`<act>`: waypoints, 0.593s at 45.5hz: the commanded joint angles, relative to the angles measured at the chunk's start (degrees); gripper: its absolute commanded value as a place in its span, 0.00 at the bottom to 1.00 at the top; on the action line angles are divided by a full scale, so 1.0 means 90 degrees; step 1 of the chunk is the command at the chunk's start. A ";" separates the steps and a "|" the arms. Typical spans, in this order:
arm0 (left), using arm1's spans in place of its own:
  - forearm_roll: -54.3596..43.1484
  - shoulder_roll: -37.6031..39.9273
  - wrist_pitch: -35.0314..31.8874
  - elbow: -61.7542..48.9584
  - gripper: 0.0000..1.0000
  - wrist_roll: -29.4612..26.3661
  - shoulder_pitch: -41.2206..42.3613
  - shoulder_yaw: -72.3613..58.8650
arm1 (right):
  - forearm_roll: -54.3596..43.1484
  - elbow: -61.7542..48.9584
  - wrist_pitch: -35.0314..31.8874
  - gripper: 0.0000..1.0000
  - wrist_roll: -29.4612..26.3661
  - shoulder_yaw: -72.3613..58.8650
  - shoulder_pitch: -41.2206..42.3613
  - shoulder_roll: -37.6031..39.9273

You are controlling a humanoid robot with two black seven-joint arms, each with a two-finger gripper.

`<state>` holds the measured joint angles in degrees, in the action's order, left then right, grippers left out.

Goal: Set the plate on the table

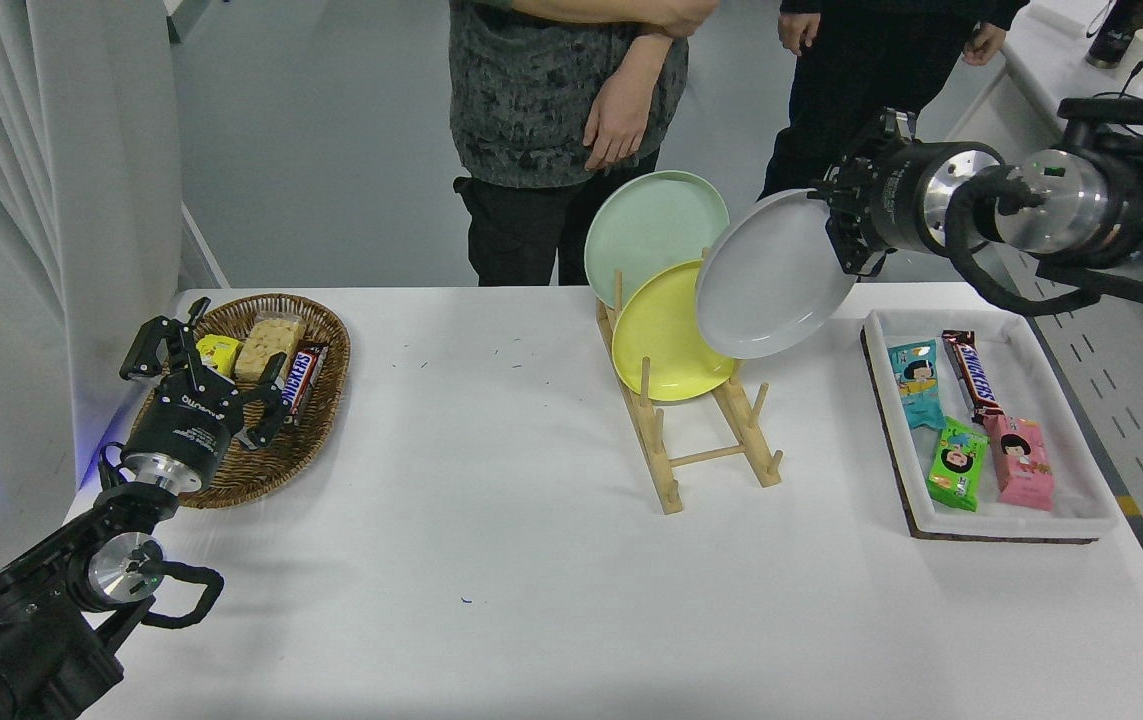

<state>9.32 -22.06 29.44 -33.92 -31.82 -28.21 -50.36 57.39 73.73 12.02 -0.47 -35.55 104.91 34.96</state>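
The light-grey plate (771,275) hangs tilted in the air above the wooden rack (706,440), clear of its pegs. My right gripper (839,228) is shut on the plate's right rim, the arm reaching in from the right edge. The white table (531,560) lies below. My left gripper (201,365) stays parked at the lower left, fingers spread open over the wicker basket's near edge, holding nothing.
A yellow plate (666,340) and a mint-green plate (646,225) stand in the rack. A wicker basket (321,400) of snacks sits at the left, a white tray (1021,510) with snack bars at the right. Two people stand at the far edge.
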 commanded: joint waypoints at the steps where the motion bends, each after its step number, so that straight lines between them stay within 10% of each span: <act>1: 0.0000 0.0000 0.0000 0.0000 0.98 0.0000 0.0000 0.0010 | 0.1230 0.0322 -0.1374 0.00 0.0256 -0.1537 0.0716 -0.0027; 27: 0.0000 0.0000 0.0000 0.0000 0.98 0.0000 0.0000 0.0020 | 0.5039 0.1924 -0.2537 0.00 0.1341 -0.3481 0.0824 -0.0701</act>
<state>9.29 -22.06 29.44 -33.93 -31.82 -28.21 -50.21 92.55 86.27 -7.46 8.24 -61.82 111.98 29.98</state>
